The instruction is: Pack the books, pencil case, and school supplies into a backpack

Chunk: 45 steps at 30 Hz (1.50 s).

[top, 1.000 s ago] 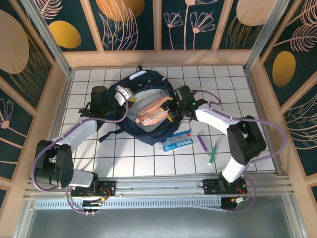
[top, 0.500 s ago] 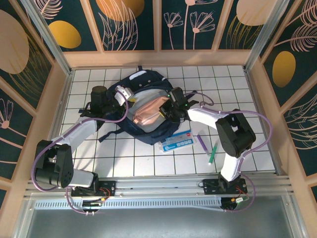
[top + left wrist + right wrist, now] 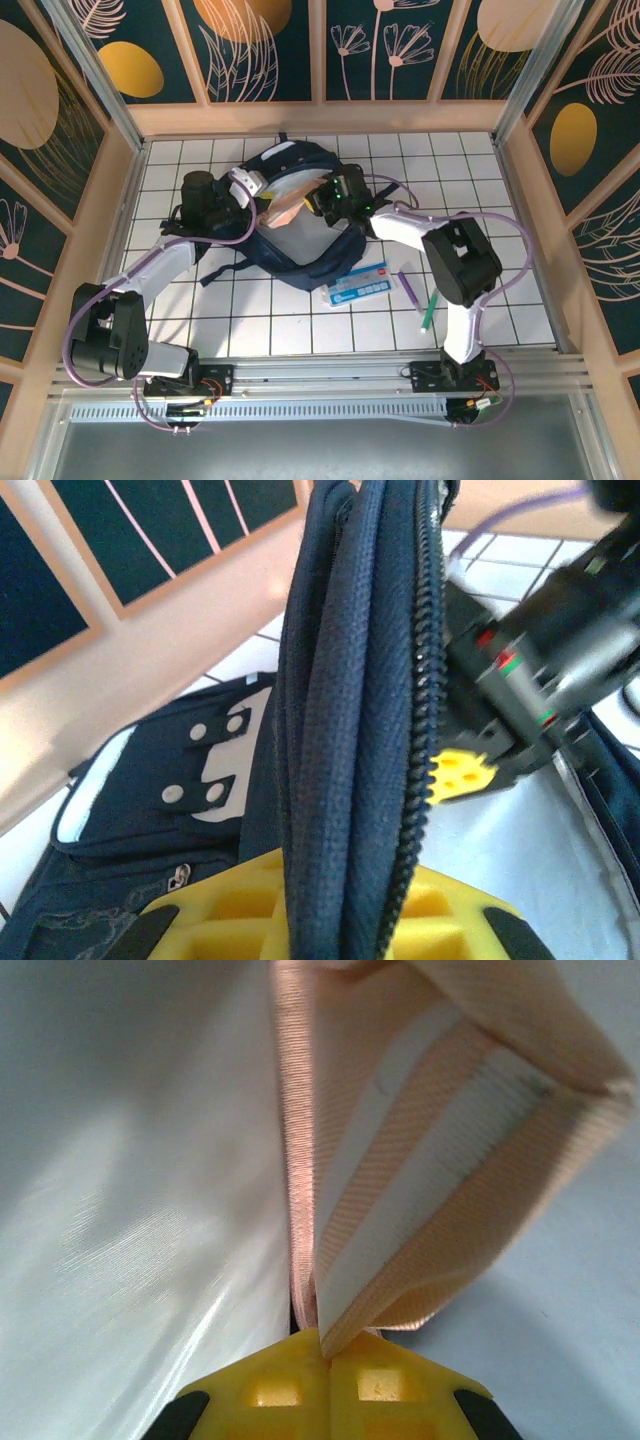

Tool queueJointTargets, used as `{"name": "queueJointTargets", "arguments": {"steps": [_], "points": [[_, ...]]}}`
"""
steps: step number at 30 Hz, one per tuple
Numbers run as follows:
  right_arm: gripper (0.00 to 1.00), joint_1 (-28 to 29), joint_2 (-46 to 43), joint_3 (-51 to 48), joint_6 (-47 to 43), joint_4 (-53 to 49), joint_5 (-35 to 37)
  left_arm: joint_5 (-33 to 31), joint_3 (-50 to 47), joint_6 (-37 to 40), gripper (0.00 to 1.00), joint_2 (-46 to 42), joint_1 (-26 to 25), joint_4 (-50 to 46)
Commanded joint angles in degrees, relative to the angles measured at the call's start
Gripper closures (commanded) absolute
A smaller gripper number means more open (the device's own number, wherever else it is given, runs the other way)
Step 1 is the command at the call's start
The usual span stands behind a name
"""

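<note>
Two pinches: my left gripper (image 3: 248, 190) grips the backpack (image 3: 292, 266) rim open so my right gripper (image 3: 320, 1345), clamping the pencil case (image 3: 430, 1150), can enter.

We see the backpack (image 3: 300, 268) in dark navy with white-grey patches and a pale silvery lining; the pencil case (image 3: 450, 1130) is peach, ribbed, with white stripes; the purple pen (image 3: 408, 285) lies left of the green pen (image 3: 428, 312); the flat packet (image 3: 357, 283) is pale blue and white; the counter (image 3: 480, 180) is white tile with a dark grid; the walls (image 3: 265, 50) are dark teal with orange discs and pale line-drawn flowers; the left end effector (image 3: 330, 920) and right end effector (image 3: 320, 1360) have yellow fingers.
</note>
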Motion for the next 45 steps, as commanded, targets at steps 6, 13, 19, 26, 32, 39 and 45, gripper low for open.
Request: {"name": "queueJointTargets", "arguments": {"steps": [6, 13, 19, 26, 32, 39, 45], "points": [[1.00, 1.31, 10.09, 10.76, 1.42, 9.83, 4.33, 3.93, 1.96, -4.17, 1.00, -4.85, -1.15, 18.71], [0.62, -0.40, 9.67, 10.89, -2.84, 3.51, 1.66, 0.46, 1.02, -3.67, 1.00, -4.33, -1.15, 17.66], [0.49, -0.50, -5.37, 2.94, -16.52, -12.37, 1.89, -11.37, -1.19, -2.96, 1.00, -3.20, -1.14, 17.27], [0.44, 3.25, -24.52, -10.26, -36.22, -37.99, 28.61, -16.51, -2.23, -3.87, 1.00, -0.58, -1.21, 20.71], [0.01, -3.02, -30.98, -24.26, -17.49, -49.64, 11.20, -20.78, -1.87, -2.05, 1.00, 0.45, -1.21, 21.79], [0.12, -2.58, -33.80, -32.14, 6.49, -36.05, 5.63, -19.12, -3.23, -3.79, 1.00, 0.99, -1.21, 22.89], [0.16, -1.24, -27.82, -28.05, 9.91, -37.08, 6.90, -19.09, -4.51, -2.24, 1.00, -0.45, -1.23, 21.84]]}}
